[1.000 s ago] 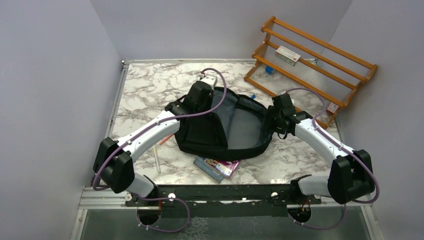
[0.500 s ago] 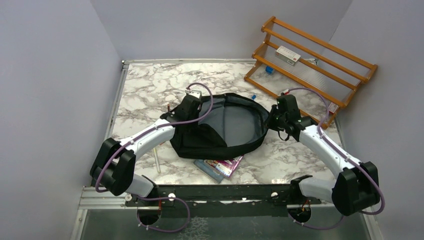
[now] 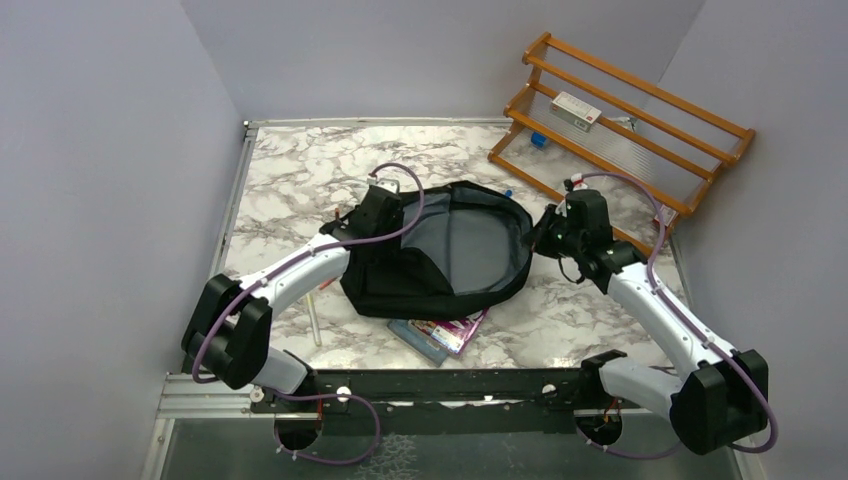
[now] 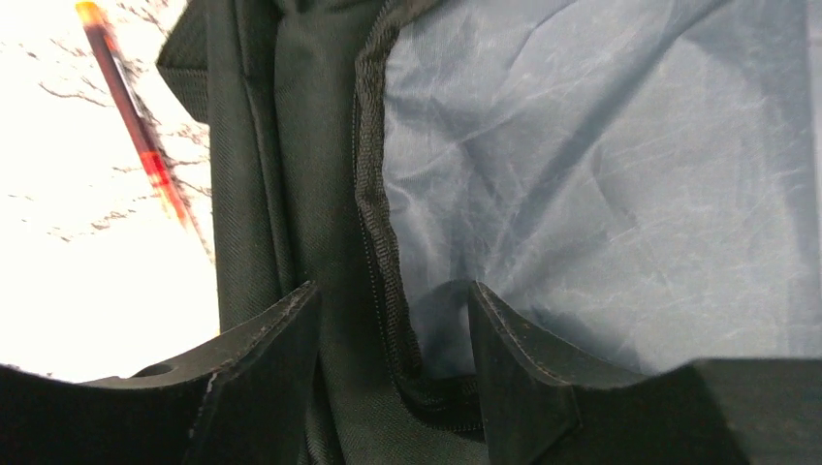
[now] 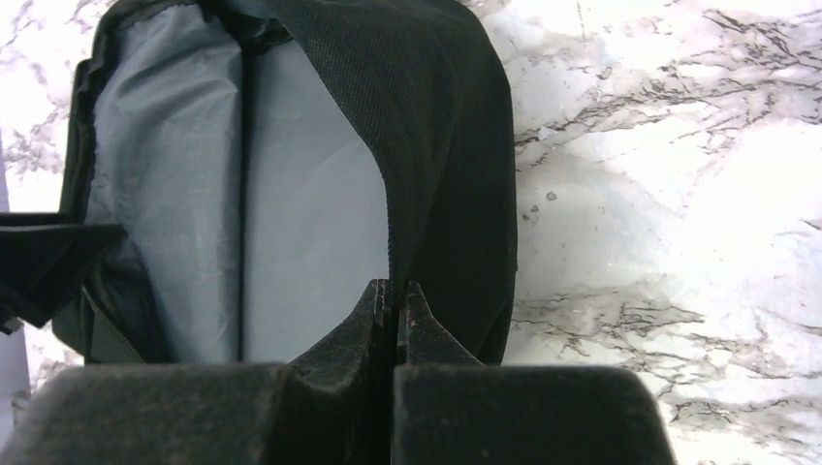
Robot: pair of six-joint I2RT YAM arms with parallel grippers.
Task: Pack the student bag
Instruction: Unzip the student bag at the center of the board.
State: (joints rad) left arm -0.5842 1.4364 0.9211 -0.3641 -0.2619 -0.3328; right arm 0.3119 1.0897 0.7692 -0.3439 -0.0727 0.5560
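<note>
Marble table (image 3: 280, 170), right gripper (image 5: 393, 287) pinching student bag (image 5: 448, 116)

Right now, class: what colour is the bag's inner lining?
Grey-blue lining, inside the black student bag; clearest in left wrist view.

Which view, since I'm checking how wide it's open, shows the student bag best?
Top external: nearly the whole student bag and its open mouth show. Left wrist shows zipper edge and lining; right wrist, one rim and lining.

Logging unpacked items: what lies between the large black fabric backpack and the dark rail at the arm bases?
Top view: a flat booklet with a pink-purple cover, its far edge under the black fabric backpack; a blue-grey flat item beside the booklet.
</note>
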